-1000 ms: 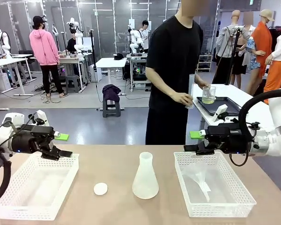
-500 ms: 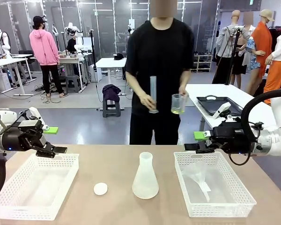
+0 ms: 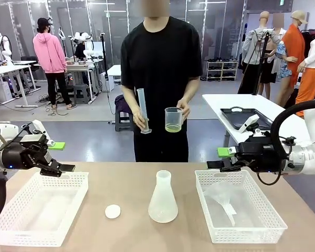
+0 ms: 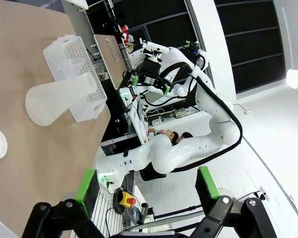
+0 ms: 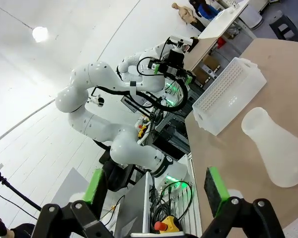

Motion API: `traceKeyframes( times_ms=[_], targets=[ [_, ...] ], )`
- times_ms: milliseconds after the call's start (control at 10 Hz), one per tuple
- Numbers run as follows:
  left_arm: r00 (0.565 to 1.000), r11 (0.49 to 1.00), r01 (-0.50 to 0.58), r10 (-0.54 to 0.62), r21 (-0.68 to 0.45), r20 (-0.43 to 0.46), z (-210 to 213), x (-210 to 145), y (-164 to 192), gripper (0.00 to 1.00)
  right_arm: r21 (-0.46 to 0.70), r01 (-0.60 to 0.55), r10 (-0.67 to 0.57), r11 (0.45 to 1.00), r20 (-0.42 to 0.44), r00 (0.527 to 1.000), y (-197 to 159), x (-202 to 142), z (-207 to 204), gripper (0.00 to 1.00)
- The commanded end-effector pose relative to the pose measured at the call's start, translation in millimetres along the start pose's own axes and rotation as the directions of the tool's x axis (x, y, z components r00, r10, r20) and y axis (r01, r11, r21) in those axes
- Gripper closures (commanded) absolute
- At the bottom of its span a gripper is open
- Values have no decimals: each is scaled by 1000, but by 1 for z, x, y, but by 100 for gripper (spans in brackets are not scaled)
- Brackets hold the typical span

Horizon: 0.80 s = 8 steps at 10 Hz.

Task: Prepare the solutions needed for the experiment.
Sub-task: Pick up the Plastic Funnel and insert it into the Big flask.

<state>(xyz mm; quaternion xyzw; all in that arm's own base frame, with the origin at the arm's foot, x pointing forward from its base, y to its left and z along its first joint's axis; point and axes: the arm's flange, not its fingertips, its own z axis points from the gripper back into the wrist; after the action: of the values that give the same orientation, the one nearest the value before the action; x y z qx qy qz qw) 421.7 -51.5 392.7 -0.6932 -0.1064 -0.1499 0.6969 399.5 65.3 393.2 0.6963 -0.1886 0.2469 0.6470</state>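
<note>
Front view: the yellow-green solution (image 3: 173, 128) sits in the person's beaker (image 3: 173, 114), beyond the surface (image 3: 131, 184). Our left jaws and right jaws are spread, empty. We should wait clear of the conical flask (image 3: 163, 199).

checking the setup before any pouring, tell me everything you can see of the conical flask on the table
The conical flask is frosted, translucent white and looks like plastic. It has a wide cone body that narrows to a short neck with a thickened open rim. No liquid shows inside it. It stands upright near the middle of the tan table, between the left basket and the right basket, touching neither. A small white disc lies apart on its left. Nothing but the table touches it.
</note>
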Motion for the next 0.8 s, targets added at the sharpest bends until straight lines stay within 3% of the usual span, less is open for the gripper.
traceKeyframes(
  times_ms=[0, 100, 400, 600, 700],
  targets=[
    [1000, 1000, 0, 0, -2, 0, -1, 0, 0, 0, 0, -1, 1, 1000, 0, 1000, 0, 0, 0, 0],
    [1000, 1000, 0, 0, -2, 0, -1, 0, 0, 0, -140, -95, 93, 986, -17, 995, 10, 20, 17, 0],
    [1000, 1000, 0, 0, -2, 0, -1, 0, 0, 0, -341, -296, 242, 892, -192, 951, 25, 75, 54, 0],
    [1000, 1000, 0, 0, -2, 0, -1, 0, 0, 0, -379, -438, 290, 815, -388, 875, 24, 103, 50, 0],
    [1000, 1000, 0, 0, -2, 0, -1, 0, 0, 0, -415, -525, 311, 743, -480, 820, 20, 115, 47, 0]
  ],
)
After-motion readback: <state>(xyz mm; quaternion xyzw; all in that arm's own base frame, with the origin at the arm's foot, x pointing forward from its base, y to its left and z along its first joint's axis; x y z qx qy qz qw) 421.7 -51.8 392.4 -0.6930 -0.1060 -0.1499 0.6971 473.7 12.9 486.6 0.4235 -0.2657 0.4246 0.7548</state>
